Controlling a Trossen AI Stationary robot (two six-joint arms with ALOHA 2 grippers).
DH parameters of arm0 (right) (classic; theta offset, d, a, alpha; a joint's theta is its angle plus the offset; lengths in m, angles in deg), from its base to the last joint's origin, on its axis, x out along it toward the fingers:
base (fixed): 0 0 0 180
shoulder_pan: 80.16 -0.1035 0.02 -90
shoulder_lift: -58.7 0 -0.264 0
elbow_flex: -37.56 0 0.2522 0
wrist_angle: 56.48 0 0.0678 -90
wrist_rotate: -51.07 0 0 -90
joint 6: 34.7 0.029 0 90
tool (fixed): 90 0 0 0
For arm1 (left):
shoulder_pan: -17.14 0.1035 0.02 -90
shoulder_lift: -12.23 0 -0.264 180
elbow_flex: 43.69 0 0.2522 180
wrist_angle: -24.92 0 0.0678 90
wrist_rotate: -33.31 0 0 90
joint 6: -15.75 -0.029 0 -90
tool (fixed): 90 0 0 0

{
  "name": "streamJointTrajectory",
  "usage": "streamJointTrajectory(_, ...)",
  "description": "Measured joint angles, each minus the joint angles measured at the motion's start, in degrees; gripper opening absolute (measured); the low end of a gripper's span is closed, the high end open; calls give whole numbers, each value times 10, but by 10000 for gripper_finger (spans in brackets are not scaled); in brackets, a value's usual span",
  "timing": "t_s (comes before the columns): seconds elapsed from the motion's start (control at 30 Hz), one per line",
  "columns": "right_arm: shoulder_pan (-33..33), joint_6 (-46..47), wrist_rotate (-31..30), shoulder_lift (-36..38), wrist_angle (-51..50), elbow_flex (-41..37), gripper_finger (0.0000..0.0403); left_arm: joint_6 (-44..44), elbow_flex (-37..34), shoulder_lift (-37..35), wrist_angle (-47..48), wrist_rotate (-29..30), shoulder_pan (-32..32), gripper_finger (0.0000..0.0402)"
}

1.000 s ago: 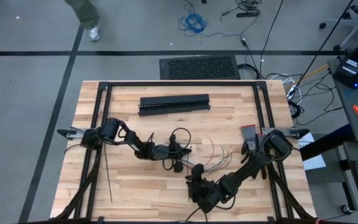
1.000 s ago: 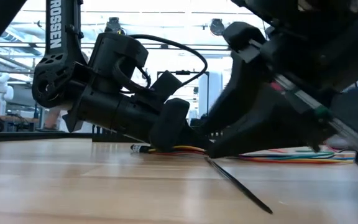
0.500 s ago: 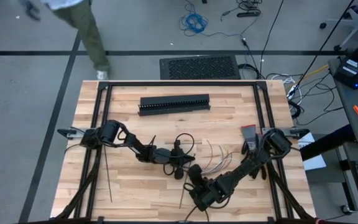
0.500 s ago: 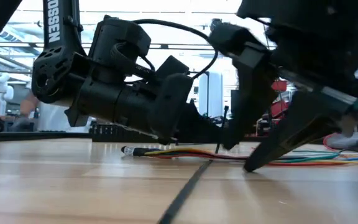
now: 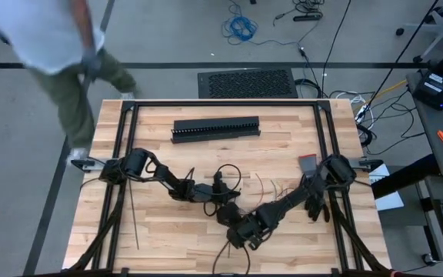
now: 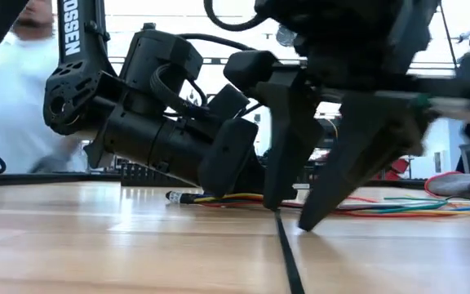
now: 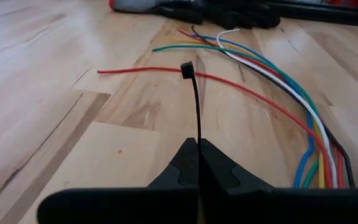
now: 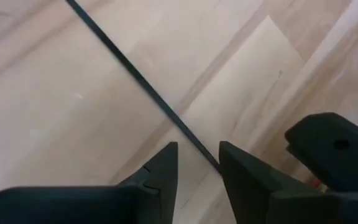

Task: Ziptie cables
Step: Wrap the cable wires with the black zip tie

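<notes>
The cables (image 7: 278, 81), thin red, green, blue, white and yellow wires, lie loose on the wooden table (image 5: 168, 231) right of centre (image 5: 264, 188). My left gripper (image 7: 197, 142) is shut on a thin black ziptie (image 7: 196, 106) near the table's middle (image 5: 223, 205). The ziptie's square head (image 7: 187, 70) sticks out ahead, close to a red wire. My right gripper (image 8: 197, 155) stands open beside it (image 5: 237, 231), fingers pointing steeply down (image 6: 290, 214). A black strip (image 8: 135, 78) runs on the table into the gap between them. A second ziptie (image 5: 133, 215) lies flat at the left. My left gripper pinches the ziptie's strip (image 7: 197, 134) between its two shut fingers, a short way behind the head. The fingers come nearly level from the table's left and lie along the strip. The head end juts forward clear of the wood. My right gripper: the strip reaches one finger's inner side (image 8: 219, 163); whether they touch, I cannot tell.
A long black slotted duct (image 5: 215, 128) lies at the far middle of the table. A small red and grey object (image 5: 308, 163) sits by the right arm's base. A person (image 5: 52, 46) stands at the table's far left corner. Black frame rails (image 5: 121, 154) border the table.
My right gripper has risen, moved toward my left gripper and tipped from a slant to pointing steeply down. The black strip's free end on the table has swung from right to left and now points at the near edge. A person has walked up to the far left corner.
</notes>
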Motion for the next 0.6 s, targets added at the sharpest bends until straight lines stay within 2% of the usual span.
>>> streamJointTrajectory(0.6, 30, -37, 61, -12, 17, 2, 68, 0, 0, 0, 4, 6, 0, 0)
